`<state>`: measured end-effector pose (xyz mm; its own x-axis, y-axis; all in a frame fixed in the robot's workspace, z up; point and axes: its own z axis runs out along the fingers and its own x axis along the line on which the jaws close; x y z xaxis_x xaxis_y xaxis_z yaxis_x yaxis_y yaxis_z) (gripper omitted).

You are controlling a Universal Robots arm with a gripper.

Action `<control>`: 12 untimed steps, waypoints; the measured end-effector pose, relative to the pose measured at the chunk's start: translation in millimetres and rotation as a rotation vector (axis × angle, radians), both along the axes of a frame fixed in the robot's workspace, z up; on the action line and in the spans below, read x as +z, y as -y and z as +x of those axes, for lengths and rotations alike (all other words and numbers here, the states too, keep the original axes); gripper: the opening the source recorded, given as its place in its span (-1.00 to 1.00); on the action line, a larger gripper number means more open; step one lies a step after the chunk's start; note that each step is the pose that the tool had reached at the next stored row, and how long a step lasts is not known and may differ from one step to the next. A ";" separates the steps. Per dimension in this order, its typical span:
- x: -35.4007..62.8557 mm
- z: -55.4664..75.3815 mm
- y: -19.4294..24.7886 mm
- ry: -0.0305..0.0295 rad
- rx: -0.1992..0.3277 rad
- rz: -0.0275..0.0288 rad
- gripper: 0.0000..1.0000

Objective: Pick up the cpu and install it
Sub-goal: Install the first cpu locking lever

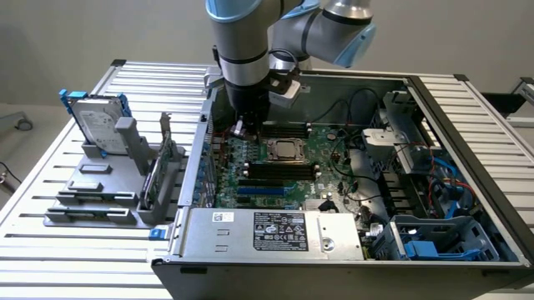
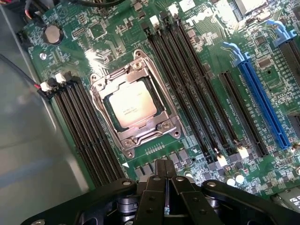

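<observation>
I see the hand [image 2: 166, 187] closed tight with nothing between its fingers, hanging just above the motherboard [image 1: 321, 159] inside the open computer case [image 1: 451, 187]. In the exterior view the hand [image 1: 240, 128] sits at the upper middle of the frame, near the socket [image 1: 284, 150]. The cpu [image 2: 133, 105] already lies seated in the metal-framed socket [image 2: 136, 105], its silver top facing up, between the black memory slots [image 2: 192, 89]. At the exterior view's left, a hard drive [image 1: 96, 125] with blue brackets stands upright in a grey holder [image 1: 100, 187] on the slatted worktop [image 1: 50, 250].
</observation>
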<state>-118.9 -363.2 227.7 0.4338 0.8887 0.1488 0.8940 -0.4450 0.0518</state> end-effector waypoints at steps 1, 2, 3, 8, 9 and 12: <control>-0.2 0.0 -0.3 0.0001 0.010 -0.0057 -0.79; -0.4 0.0 -0.5 0.0002 0.019 -0.0126 -0.79; -0.6 0.0 -0.7 0.0004 0.028 -0.0202 -0.79; -1.2 0.0 -2.1 0.0026 0.066 -0.0551 -0.79; -1.3 0.0 -2.3 0.0029 0.074 -0.0632 -0.79; -1.6 0.0 -3.1 0.0034 0.096 -0.0879 -0.79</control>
